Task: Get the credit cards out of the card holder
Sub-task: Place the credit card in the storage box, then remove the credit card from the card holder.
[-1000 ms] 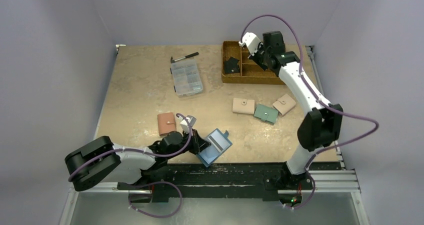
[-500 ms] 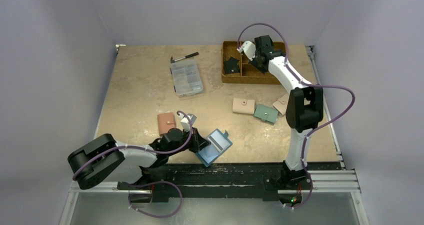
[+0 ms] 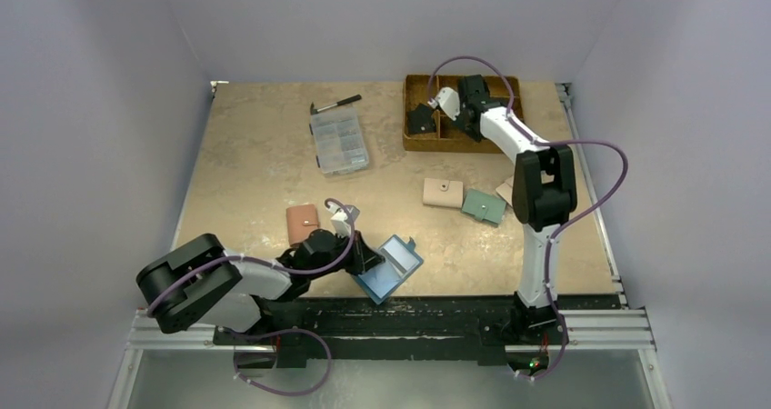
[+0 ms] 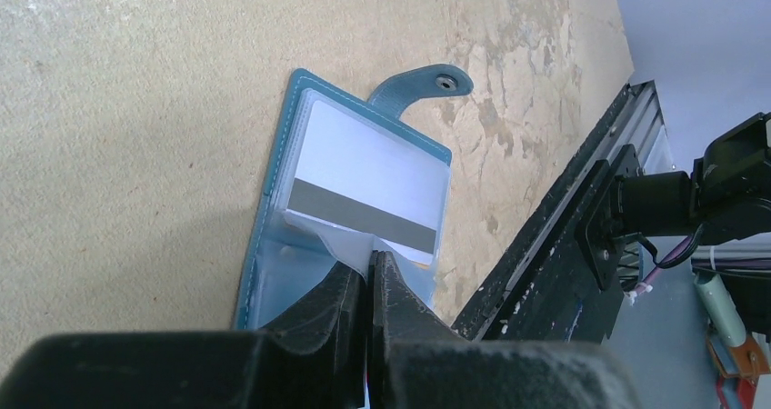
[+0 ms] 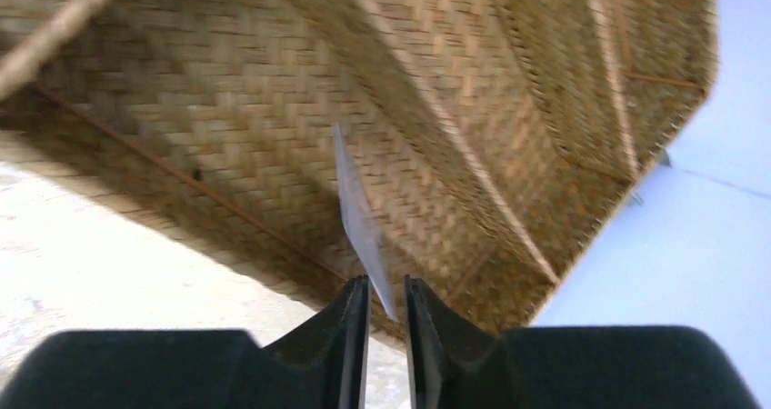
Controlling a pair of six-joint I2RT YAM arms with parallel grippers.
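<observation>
The blue card holder [image 3: 391, 267] lies open near the table's front edge, snap tab out. In the left wrist view the card holder [image 4: 273, 236] shows a pale card with a grey stripe [image 4: 364, 180] in its clear sleeve. My left gripper [image 3: 364, 261] [image 4: 373, 259] is shut on the edge of that sleeve. My right gripper [image 3: 455, 118] [image 5: 386, 286] is over the woven tray [image 3: 482, 143]. Its jaws stand slightly apart, and a thin greyish card [image 5: 357, 204] stands edge-on between them, over the tray [image 5: 227, 82]. A black card [image 3: 420, 118] lies in the tray's left compartment.
A clear organiser box [image 3: 339, 142] and a hammer [image 3: 336, 104] lie at the back left. A pink wallet [image 3: 303, 224] lies beside the left arm. A beige wallet [image 3: 443, 192], a teal-green wallet [image 3: 483, 206] and another beige wallet [image 3: 503, 189] lie by the right arm.
My right arm has folded in and its gripper has moved left and down into the tray. My left gripper has stayed on the card holder, which has hardly moved.
</observation>
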